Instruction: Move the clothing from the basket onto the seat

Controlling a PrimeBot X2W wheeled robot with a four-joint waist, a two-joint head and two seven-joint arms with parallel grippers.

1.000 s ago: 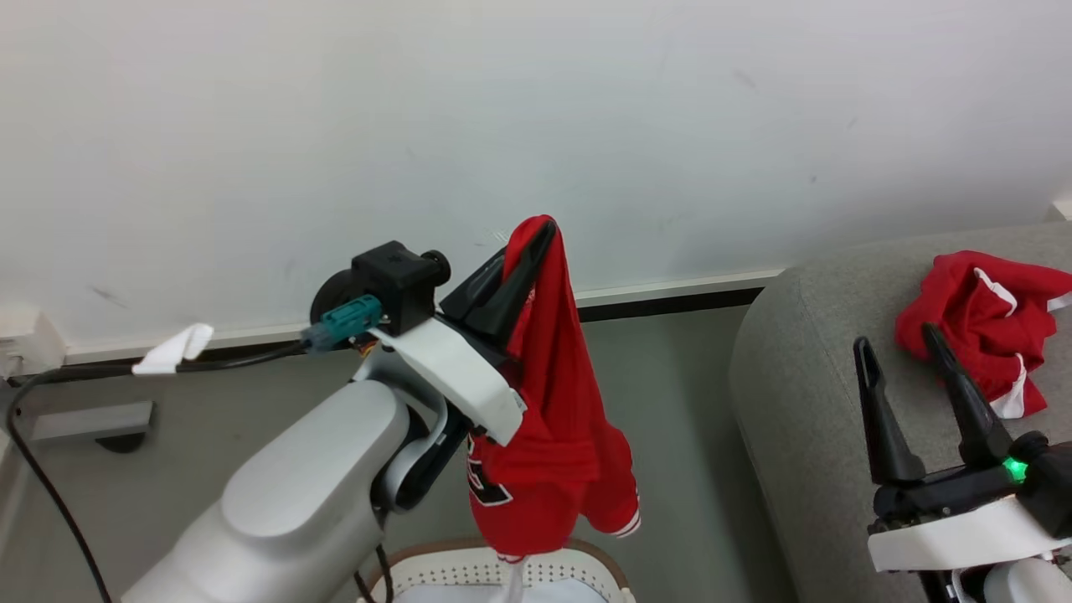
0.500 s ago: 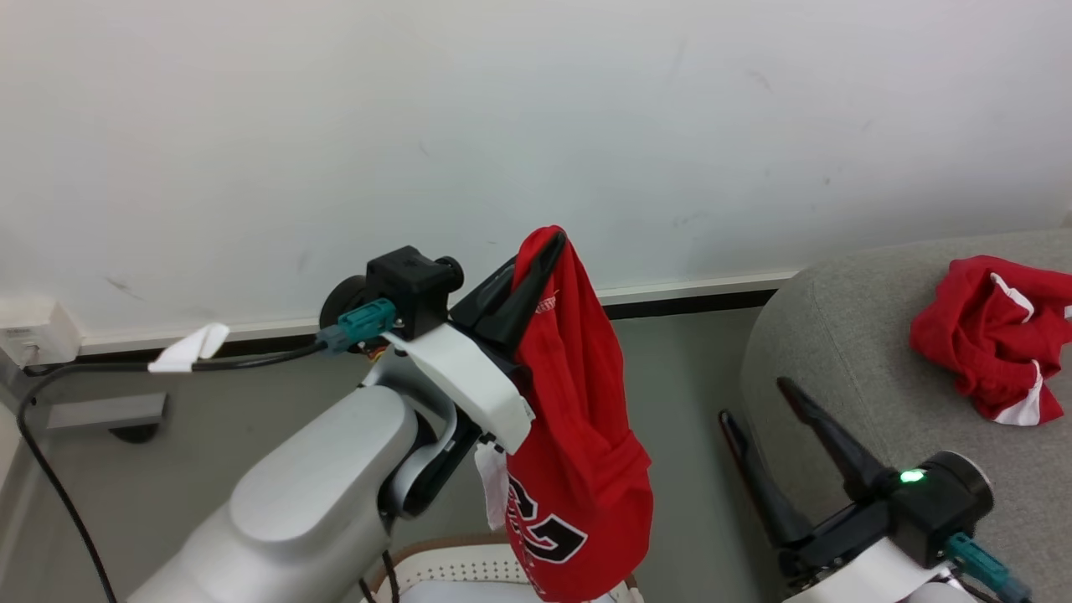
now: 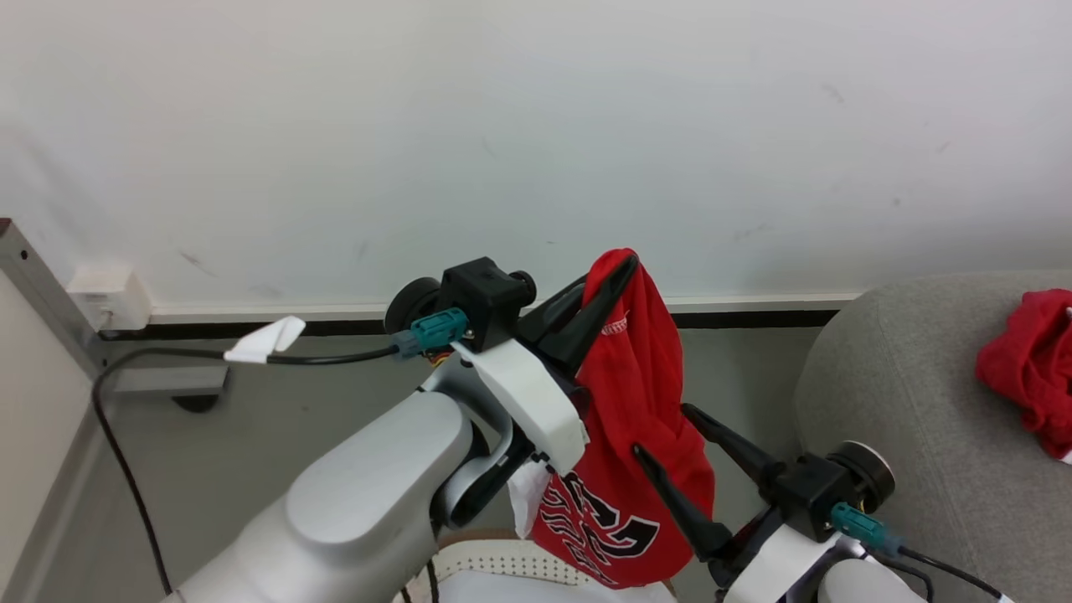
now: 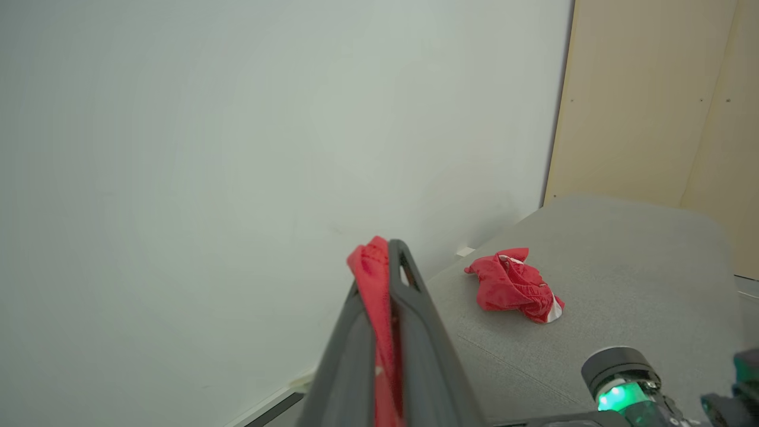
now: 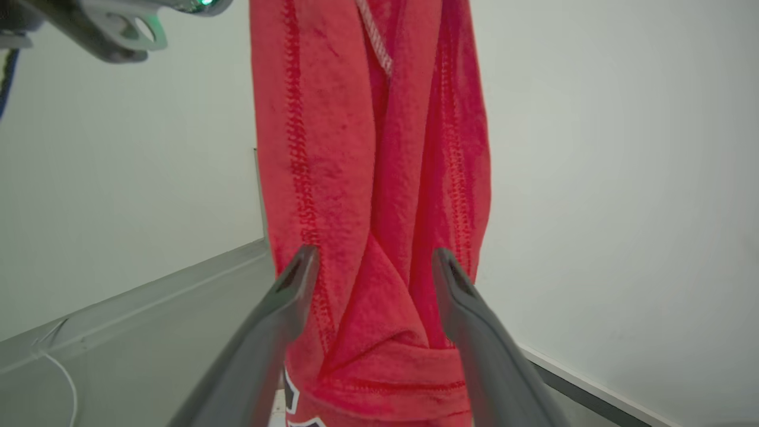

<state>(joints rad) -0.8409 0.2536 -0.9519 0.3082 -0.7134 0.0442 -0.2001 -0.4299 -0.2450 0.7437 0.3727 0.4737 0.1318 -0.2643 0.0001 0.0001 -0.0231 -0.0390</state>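
Hanging from the left gripper (image 3: 626, 265), whose fingers are pinched together on its top fold, a red jersey (image 3: 645, 394) with dark lettering dangles above the basket (image 3: 502, 565) at the head view's bottom edge. The right gripper (image 3: 662, 430) is spread wide with the jersey's lower part between its fingers, not clamped. A second garment (image 3: 1026, 368) lies crumpled on the seat (image 3: 888, 394), well apart to the right.
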